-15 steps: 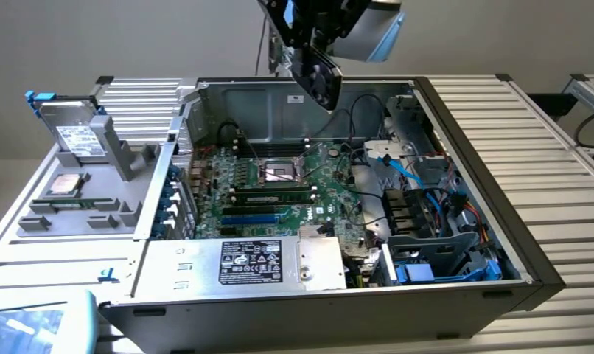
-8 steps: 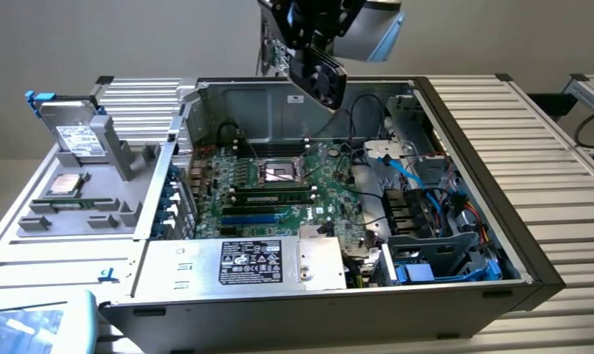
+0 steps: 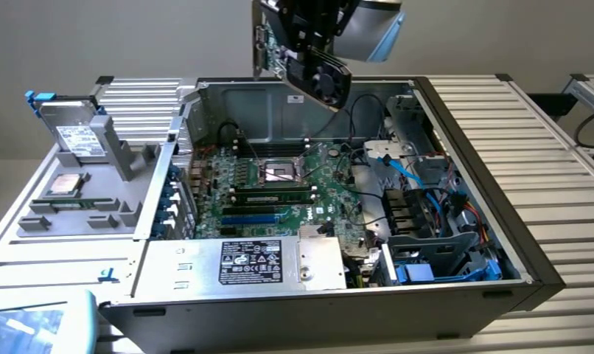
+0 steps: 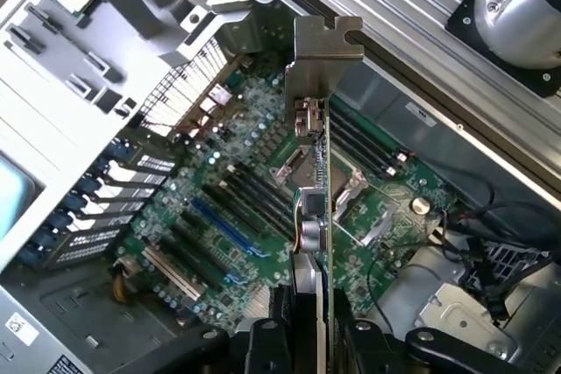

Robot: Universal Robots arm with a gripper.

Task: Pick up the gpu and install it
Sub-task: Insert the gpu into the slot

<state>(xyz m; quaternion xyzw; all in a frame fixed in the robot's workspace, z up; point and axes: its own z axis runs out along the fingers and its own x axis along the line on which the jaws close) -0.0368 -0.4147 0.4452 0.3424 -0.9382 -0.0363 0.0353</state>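
Gripper [image 4: 311,339] clamping gpu [image 3: 317,74], above motherboard [image 3: 322,188]

hand [image 4: 311,348] up high, pointing down, clamped on the gpu [image 3: 322,77]

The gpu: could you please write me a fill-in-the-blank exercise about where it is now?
1. The gpu is clamped in the ___.
2. It hangs ___ the open computer case.
3. The motherboard in the case is ___ in colour.
Missing words: gripper; above; green.
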